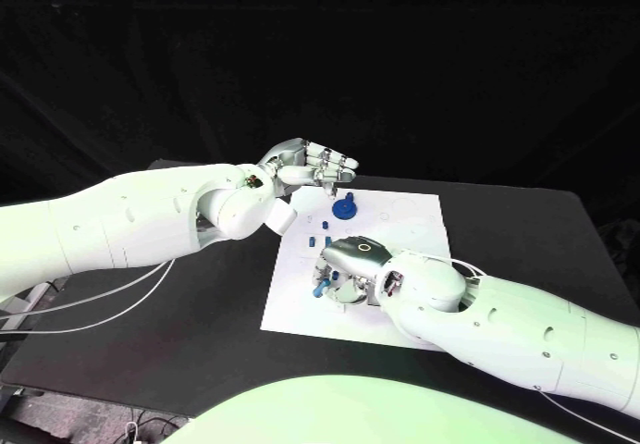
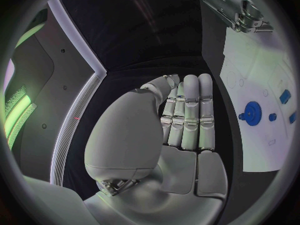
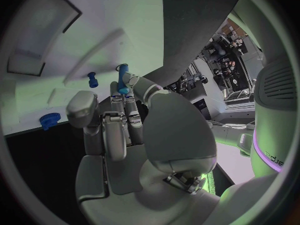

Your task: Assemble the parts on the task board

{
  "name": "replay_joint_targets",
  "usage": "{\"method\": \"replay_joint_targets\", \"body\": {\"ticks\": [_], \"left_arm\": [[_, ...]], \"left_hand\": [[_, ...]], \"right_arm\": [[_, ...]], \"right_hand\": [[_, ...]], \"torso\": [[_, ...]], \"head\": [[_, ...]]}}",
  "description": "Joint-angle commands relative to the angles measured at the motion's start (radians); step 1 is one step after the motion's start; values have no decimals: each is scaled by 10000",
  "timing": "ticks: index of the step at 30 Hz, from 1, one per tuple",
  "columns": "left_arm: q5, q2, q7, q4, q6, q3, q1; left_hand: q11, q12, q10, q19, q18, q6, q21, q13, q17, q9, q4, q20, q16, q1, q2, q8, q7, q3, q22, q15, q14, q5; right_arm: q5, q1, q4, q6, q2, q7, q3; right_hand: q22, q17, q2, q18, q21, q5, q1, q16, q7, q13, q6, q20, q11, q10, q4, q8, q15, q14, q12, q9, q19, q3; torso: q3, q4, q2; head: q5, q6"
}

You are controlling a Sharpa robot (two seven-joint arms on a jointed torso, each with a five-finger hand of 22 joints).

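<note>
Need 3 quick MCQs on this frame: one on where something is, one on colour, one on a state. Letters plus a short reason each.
1. Where does the blue gear sit?
A. On the white board, near its far edge
B. On the bare black table
C. In the left robot hand

2. What colour are the small parts on the board?
A. Red
B. Blue
C. Yellow

3. What is the right robot hand doing?
A. Hanging open, far from the board
B. Holding a blue peg over the board
C. Lying flat on the black table

Answers:
1 A: the head view shows the gear on the white plate, just below the left robot hand.
2 B: gear and pegs all look blue in every view.
3 B: the right wrist view shows a blue peg pinched at its fingertips.
</note>
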Motion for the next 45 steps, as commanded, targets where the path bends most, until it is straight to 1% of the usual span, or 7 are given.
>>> {"method": "replay_joint_targets", "body": {"ticks": [1,14,20,27,39,43,45], "left_arm": [[58,2,41,21,149,10,13],[58,-15,36,31,156,10,13],[58,-17,36,37,145,10,14],[58,-14,26,48,140,10,15],[58,-25,21,57,124,10,17],[58,-33,29,59,97,10,17],[58,-42,27,59,94,10,17]], "left_hand": [[-19,35,-63,-98,69,-37,-51,10,-9,-9,-17,-1,-50,-21,111,-3,-1,-59,-12,-8,-63,13],[-19,35,-63,-98,69,-37,-51,10,-9,-9,-17,-1,-50,-21,111,-3,-1,-59,-12,-8,-63,13],[-19,35,-63,-98,69,-37,-51,10,-9,-9,-17,-1,-50,-21,111,-3,-1,-59,-12,-8,-63,13],[-19,35,-63,-98,69,-37,-51,10,-9,-9,-17,-1,-50,-21,111,-3,-1,-59,-12,-8,-63,13],[-19,35,-63,-98,69,-37,-51,10,-9,-9,-17,-1,-50,-21,111,-3,-1,-59,-12,-8,-63,13],[-19,35,-63,-98,69,-37,-51,10,-9,-9,-17,-1,-50,-21,111,-3,-1,-59,-12,-8,-63,13],[-19,35,-63,-98,69,-37,-51,10,-9,-9,-17,-1,-50,-21,111,-3,-1,-59,-12,-8,-63,13]], "right_arm": [[-336,-63,-57,547,0,-300,-60],[-418,-78,60,390,-39,-290,-63],[-420,-79,12,556,56,-353,-63],[-360,-79,-113,565,206,-381,-74],[-291,-80,-132,238,237,-307,-88],[-275,-79,-154,140,198,-304,-89],[-268,-79,-139,-22,148,-264,-90]], "right_hand": [[1,1699,266,-175,1,55,300,23,61,378,-19,-14,-356,408,35,-40,-8,831,31,13,-39,48],[11,1696,264,-177,9,57,288,22,58,384,-11,-12,-359,414,38,-37,-6,831,34,17,-38,44],[-39,1686,209,-159,-62,60,127,16,73,411,-57,12,-346,338,94,-70,12,828,-10,32,-92,-52],[-319,1606,-54,-112,-404,451,-486,-32,309,185,-821,202,-50,-560,399,-506,266,804,-516,-120,-274,-341],[-515,1556,-189,-42,-652,471,-619,-60,310,56,-1583,305,20,-970,475,-555,340,787,-601,-317,-371,-448],[-1246,1149,-297,107,-1459,405,-649,-325,373,-118,-2168,402,171,-1751,487,-530,446,662,-771,-476,-799,-587],[-1845,837,-386,231,-2127,340,-677,-540,261,-200,-2501,471,255,-2277,499,-531,520,544,-815,-568,-1160,-818]], "torso": [[-3,-7,-2],[2,7,3],[-4,-2,-3],[-4,2,-2],[-4,-9,-5],[0,-8,-5],[-1,-6,-6]], "head": [[5,2],[24,2],[19,2],[23,2],[45,2],[23,2],[23,2]]}}
